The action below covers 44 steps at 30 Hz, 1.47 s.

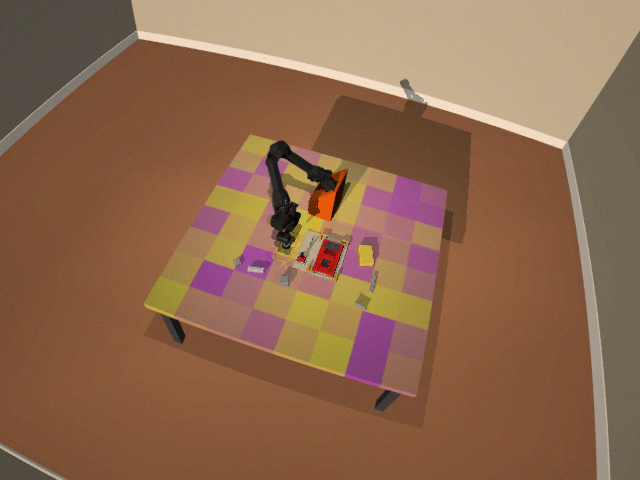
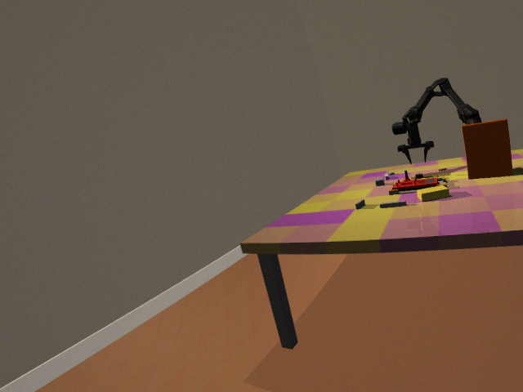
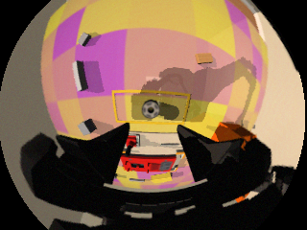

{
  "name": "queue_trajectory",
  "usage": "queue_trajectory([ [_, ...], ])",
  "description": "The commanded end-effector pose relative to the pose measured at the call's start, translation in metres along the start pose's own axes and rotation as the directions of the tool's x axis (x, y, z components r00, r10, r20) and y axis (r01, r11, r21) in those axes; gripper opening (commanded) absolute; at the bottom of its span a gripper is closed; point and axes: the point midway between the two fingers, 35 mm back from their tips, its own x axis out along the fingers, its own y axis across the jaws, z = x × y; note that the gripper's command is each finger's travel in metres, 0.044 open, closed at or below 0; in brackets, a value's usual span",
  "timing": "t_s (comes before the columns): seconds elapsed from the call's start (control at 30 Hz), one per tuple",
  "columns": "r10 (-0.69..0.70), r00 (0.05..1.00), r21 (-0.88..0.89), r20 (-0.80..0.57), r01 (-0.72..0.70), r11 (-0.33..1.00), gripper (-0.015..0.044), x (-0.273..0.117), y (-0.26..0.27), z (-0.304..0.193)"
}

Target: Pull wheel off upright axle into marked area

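The small grey wheel (image 3: 150,111) lies flat on the table inside the yellow-outlined marked area (image 3: 152,106). My gripper (image 3: 153,126) hangs above it with its fingers spread wide, and nothing is between them. In the top view the gripper (image 1: 283,238) is over the marked area (image 1: 283,253), left of the red base plate (image 1: 328,255) with its upright axle (image 1: 301,254). In the exterior view the gripper (image 2: 416,153) hangs clear above the table top, and the axle (image 2: 406,174) stands bare on the red plate.
An orange box (image 1: 326,195) stands behind the plate. A yellow block (image 1: 366,255) lies to its right. Several small grey blocks (image 1: 256,268) lie around on the chequered table.
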Motion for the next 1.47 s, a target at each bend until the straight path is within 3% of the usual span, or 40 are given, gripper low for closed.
queue_trajectory([
  [0.0, -0.012, 1.000, -0.017, -0.003, 0.012, 1.000, 0.0431, -0.024, -0.038, -0.021],
  [0.13, -0.017, 1.000, -0.015, 0.004, 0.017, 1.000, 0.0440, -0.042, -0.075, -0.033],
  [1.43, -0.017, 1.000, -0.015, 0.004, 0.017, 1.000, 0.0440, -0.042, -0.075, -0.033],
])
